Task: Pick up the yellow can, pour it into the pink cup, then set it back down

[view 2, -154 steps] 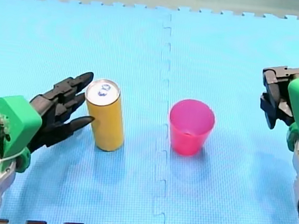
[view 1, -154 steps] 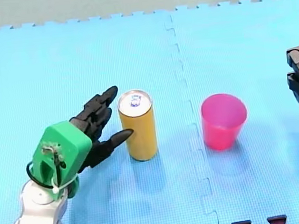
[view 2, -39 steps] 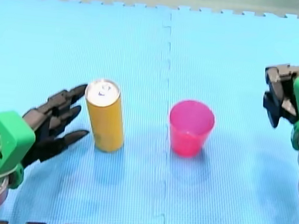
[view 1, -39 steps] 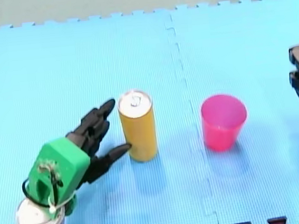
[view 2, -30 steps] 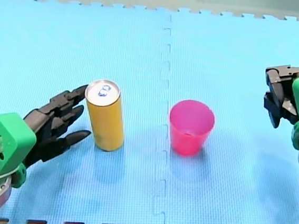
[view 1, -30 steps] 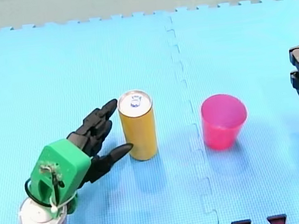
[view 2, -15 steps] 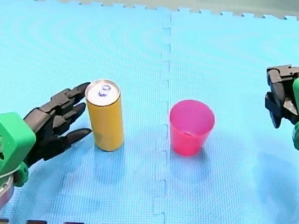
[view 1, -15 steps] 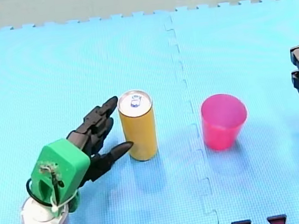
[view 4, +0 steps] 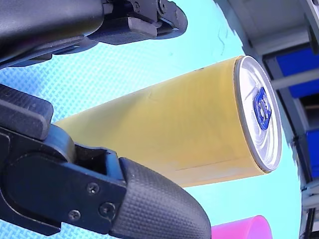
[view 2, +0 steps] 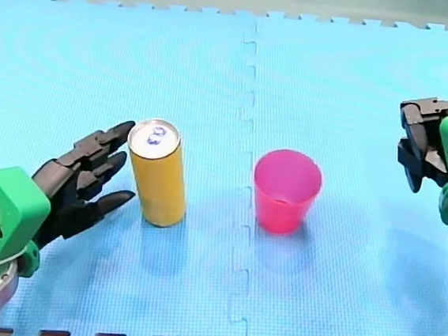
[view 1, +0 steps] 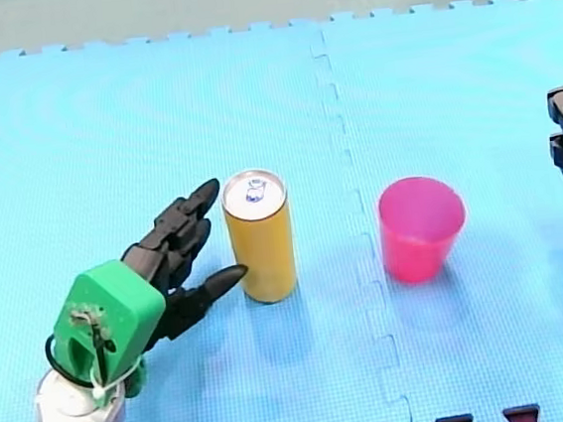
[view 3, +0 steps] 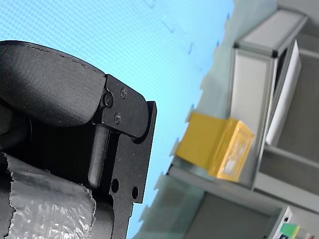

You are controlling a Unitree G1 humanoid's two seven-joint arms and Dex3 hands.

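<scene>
The open, empty left hand is just beside the yellow can; grabbing it comes next. The right hand hangs far from the can.

This looks like a robot lab. The work surface is a blue foam mat of interlocking tiles. Past its edge stands an aluminium-frame rack, with a yellow box beside it.

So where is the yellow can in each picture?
First head view: the yellow can stands left of middle, between the left hand and the pink cup.
Second head view: the can stands further left, with the cup to its right.
First wrist view: faces away, over the blue mat toward a grey shelf.
Second wrist view: the can is big and close, between the left hand's black fingers.
Shared landmark: the pink cup beside the can.
</scene>
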